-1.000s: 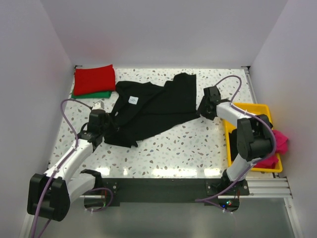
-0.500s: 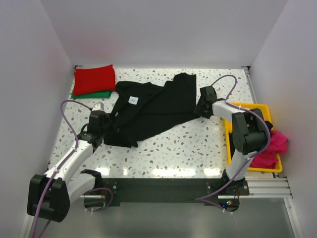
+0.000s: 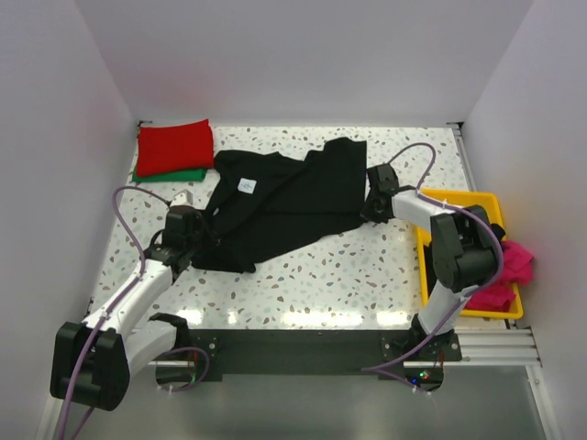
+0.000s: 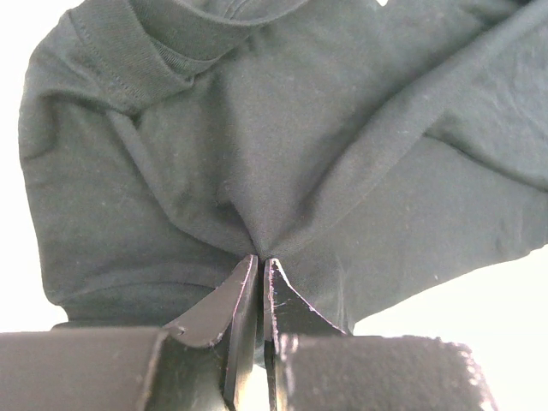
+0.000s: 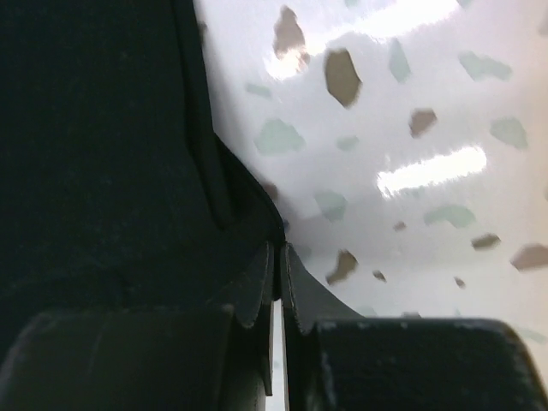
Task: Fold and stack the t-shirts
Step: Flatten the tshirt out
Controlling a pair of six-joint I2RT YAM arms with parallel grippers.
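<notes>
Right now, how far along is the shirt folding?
Done: the red shirt lies folded on the green shirt in the far left corner. In hand: the black shirt lies spread unfolded, the left gripper pinching its left side, the right gripper shut on its right hem. Left: folding and stacking it, then the pink shirt in the yellow tray.

A white tabletop (image 3: 348, 275) flecked with grey, brown and greenish chips sits inside a plain pale booth. A back wall (image 3: 303, 64) stands along its far edge, with a left wall (image 3: 55, 165) and a right wall (image 3: 550, 119) at its sides. Bright light glares in patches near the near edge, where a black plate (image 3: 293, 346) and a silver rail (image 3: 495, 346) run.
</notes>
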